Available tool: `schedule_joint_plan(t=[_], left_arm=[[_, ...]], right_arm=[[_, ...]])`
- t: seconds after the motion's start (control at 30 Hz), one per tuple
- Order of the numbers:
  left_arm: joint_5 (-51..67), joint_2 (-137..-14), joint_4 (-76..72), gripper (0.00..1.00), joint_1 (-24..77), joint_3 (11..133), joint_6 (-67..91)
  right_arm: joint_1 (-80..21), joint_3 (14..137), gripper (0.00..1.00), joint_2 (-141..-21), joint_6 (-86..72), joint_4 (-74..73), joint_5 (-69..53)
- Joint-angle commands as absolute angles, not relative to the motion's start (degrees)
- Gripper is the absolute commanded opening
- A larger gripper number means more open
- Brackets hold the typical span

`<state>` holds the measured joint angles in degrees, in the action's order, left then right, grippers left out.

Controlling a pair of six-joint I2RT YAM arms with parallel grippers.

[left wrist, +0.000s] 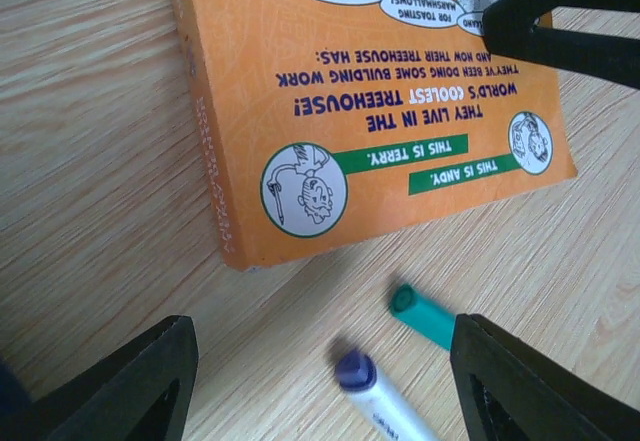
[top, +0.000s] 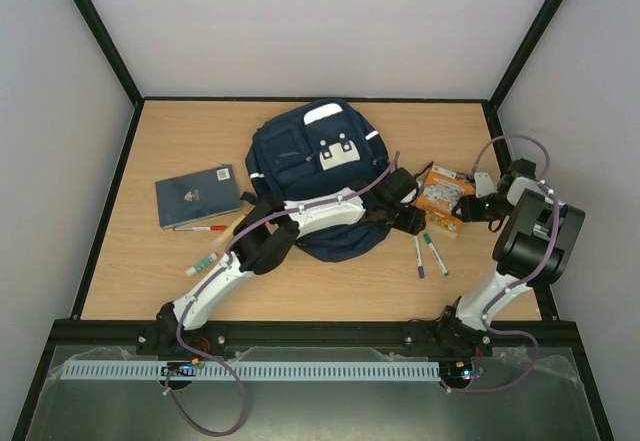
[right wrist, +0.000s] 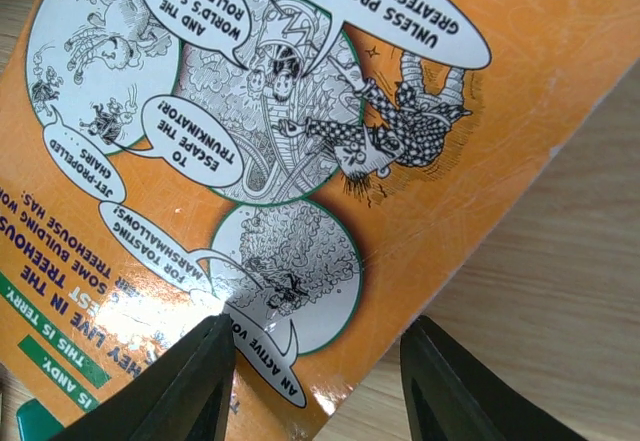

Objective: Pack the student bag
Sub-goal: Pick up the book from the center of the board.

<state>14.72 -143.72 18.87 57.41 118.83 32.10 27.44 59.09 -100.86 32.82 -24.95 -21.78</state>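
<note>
The navy-blue student bag (top: 310, 166) lies flat in the middle of the table. My left arm reaches across its lower part. My left gripper (top: 410, 219) is open and empty, hovering over a purple-capped marker (left wrist: 375, 391) and a green-capped marker (left wrist: 425, 316), just below the corner of an orange comic book (left wrist: 370, 91). My right gripper (top: 474, 207) is open at the book's right edge (right wrist: 300, 111). One of its fingers (right wrist: 170, 391) is over the cover and the other is over bare table. It holds nothing.
A small dark-blue notebook (top: 198, 196) lies left of the bag, with a red pen (top: 200, 228) and a green-capped marker (top: 202, 264) below it. The two markers (top: 427, 254) lie right of the bag. Black frame walls edge the table.
</note>
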Motion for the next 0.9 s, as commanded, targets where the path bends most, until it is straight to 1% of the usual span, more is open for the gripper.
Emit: schedule_joint_plan(t=[0.0,0.13,0.4,0.6,0.7,0.87], left_arm=[[8.27,-138.62,22.06,0.73,57.06,115.63,30.97],[6.52,-138.67,20.01,0.73,56.60,115.46,32.27],[8.67,-142.70,17.60,0.73,56.07,118.95,35.59],[11.54,-143.26,15.71,0.68,56.15,119.31,35.72],[12.01,-142.52,16.95,0.66,56.54,118.26,35.48],[9.81,-138.51,17.53,0.64,57.92,112.59,36.19]], right_arm=[[23.98,56.24,0.45,-103.23,35.80,-26.95,-14.80],[23.42,54.64,0.42,-103.38,36.93,-26.85,-14.33],[21.61,51.84,0.41,-100.45,41.10,-27.26,-15.42],[17.52,50.08,0.40,-98.23,43.43,-27.96,-15.74],[16.65,51.04,0.40,-98.48,42.74,-29.87,-18.28],[15.92,51.99,0.40,-97.94,41.84,-33.35,-22.22]])
